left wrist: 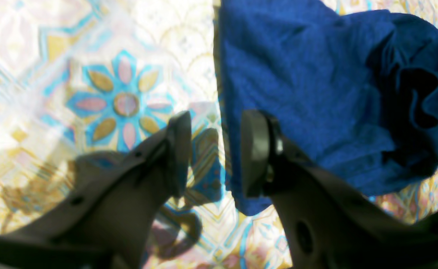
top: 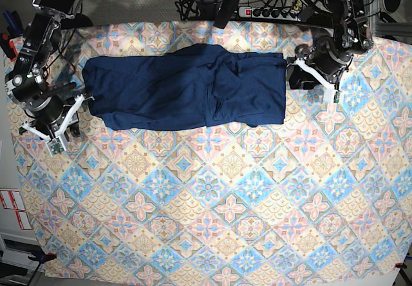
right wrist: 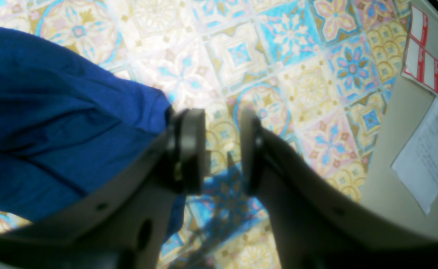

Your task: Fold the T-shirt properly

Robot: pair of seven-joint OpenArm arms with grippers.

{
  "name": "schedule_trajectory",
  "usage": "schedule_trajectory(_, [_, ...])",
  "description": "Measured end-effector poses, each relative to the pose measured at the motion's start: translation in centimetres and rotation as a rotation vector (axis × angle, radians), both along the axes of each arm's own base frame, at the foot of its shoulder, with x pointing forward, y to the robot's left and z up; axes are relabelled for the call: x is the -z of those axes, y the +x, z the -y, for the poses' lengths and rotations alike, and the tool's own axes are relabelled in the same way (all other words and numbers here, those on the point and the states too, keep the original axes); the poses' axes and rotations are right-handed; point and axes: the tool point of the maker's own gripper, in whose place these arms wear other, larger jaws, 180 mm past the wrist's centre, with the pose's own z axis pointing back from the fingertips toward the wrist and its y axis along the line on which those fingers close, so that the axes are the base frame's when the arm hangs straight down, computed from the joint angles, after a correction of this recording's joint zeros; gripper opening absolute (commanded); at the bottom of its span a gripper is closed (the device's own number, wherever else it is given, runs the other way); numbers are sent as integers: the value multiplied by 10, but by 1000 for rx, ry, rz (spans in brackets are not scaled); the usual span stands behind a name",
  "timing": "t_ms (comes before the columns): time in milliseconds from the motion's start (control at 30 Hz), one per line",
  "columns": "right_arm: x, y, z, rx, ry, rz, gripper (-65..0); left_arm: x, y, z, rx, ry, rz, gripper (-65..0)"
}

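The T-shirt, a plain dark navy long-sleeved garment, lies spread in a long band across the far part of the patterned tablecloth, its length running from one arm to the other. The cloth is partly folded over itself: a diagonal ridge of creases crosses its middle, and the end toward the left gripper is squared off while the end toward the right gripper is more rounded. In the left wrist view the shirt shows a straight vertical edge and a bunched, ruffled fold on its far side; in the right wrist view it shows a smooth rounded edge with a few long creases.

The left gripper hangs at the shirt's squared end, its jaws apart with nothing between them; one finger stands over the fabric's edge, the other over bare tablecloth. That finger does not touch the fabric.

The right gripper sits at the shirt's opposite end, jaws likewise apart and empty, the tiled pattern visible through the gap. One finger stands just beside the shirt's edge.

Beyond the tablecloth, on the side away from the shirt in the right wrist view, a pale surface carries a white sheet of paper and a red-bordered label.
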Motion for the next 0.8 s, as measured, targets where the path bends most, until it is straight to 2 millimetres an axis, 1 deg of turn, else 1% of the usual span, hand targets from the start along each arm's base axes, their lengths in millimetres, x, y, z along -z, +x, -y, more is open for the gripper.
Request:
schedule_trajectory(100, [0,0,0,1,-1,-1,-493,10,-1,4,-7,-25,-27,-432])
schedule_trajectory(333, [2,-3,0,-1,3,-4,-490,29,-16,2,-21,-36,-92,-432])
schedule_trajectory(467, [17,-19,4,17,-16,-85,-489,33,-16,17,18,-51,-96,-433])
schedule_trajectory(533, [20,-22,7,26,-25,-114,-489,35,-16,23,30,-66,-96,-434])
schedule_trajectory(600, [22,-24,9,34,-34,-136,-488,35,-16,24,30,-72,-97,-456])
schedule_trajectory(667, [26,-28,11,41,-40,-164,-486,36,-17,24,31,-72,-100,-511])
schedule_trajectory(733, [36,-33,13,50,-30,-200,-466,35,-14,26,30,-80,-94,-548])
schedule_trajectory(800, [52,-41,16,66,-20,-268,-437,34,-11,28,39,-81,-95,-542])
